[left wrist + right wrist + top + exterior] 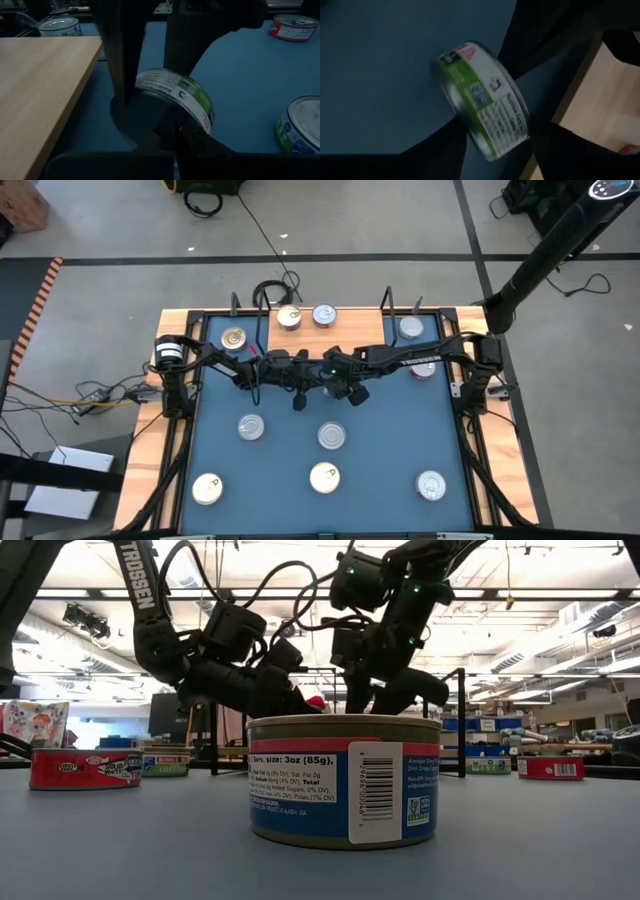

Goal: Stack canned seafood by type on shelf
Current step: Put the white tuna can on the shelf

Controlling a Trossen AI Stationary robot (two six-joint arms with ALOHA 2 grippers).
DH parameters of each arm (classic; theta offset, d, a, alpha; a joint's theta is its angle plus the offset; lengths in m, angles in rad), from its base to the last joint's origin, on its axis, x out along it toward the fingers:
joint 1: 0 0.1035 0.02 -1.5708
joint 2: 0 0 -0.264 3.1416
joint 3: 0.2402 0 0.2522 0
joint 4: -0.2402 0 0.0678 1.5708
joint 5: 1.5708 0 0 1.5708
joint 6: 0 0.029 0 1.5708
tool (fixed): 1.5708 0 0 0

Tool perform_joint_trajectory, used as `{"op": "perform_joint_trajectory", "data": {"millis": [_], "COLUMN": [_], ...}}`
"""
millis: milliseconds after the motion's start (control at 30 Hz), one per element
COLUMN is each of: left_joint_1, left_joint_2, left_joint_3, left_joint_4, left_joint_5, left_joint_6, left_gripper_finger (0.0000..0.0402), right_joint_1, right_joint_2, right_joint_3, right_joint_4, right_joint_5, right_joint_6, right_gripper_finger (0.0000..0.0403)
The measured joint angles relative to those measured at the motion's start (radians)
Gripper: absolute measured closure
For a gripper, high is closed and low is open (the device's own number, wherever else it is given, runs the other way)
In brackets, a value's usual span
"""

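Note:
The canned seafood is scattered. A green-labelled tin (175,95) (480,100) hangs on edge above the blue table, between both grippers at mid-table. My right gripper (345,385) (497,135) is shut on it. My left gripper (300,380) (285,690) stands close against it from the table's left; whether it touches, I cannot tell. The arms hide this tin in the high view. The shelf (360,330) (45,90) lies along the far edge. On it stand two tins (289,317) (324,314) (235,337) (411,328). My right gripper pinches the green-labelled tin between its two fingers (120,60), one on each flat face (457,107). The fingers slant down from above and from the table's right. The tin is lifted clear of the table and sits tilted on edge, its label band facing outward.
Several tins stand flat on the blue table: (251,427), (332,436), (324,477), (207,488), (431,485). A red-sided one (424,368) sits near the shelf's right end. A blue-labelled tin (345,780) fills the low view's foreground. Black wire frames (390,302) rise from the shelf.

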Motion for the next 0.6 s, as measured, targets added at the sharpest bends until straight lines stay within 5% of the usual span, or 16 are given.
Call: {"op": "perform_joint_trajectory", "data": {"millis": [200, 367, 600], "left_joint_1": [0.000, 0.002, 0.012], "left_joint_2": [-0.048, -0.194, -0.405], "left_joint_3": [-0.029, -0.107, -0.240], "left_joint_4": [-0.015, -0.003, -0.006], "left_joint_5": [-0.007, -0.019, -0.082], "left_joint_6": [-0.001, -0.003, -0.009], "left_gripper_finger": [0.0401, 0.0401, 0.0401], "right_joint_1": [0.016, 0.033, 0.060], "right_joint_2": [-0.008, -0.035, -0.085], "right_joint_3": [0.002, 0.003, 0.053], "right_joint_4": [-0.009, -0.013, -0.016], "right_joint_5": [0.014, 0.026, 0.266], "right_joint_6": [0.058, 0.101, 0.119], "right_gripper_finger": [0.0257, 0.0263, 0.0262]}}
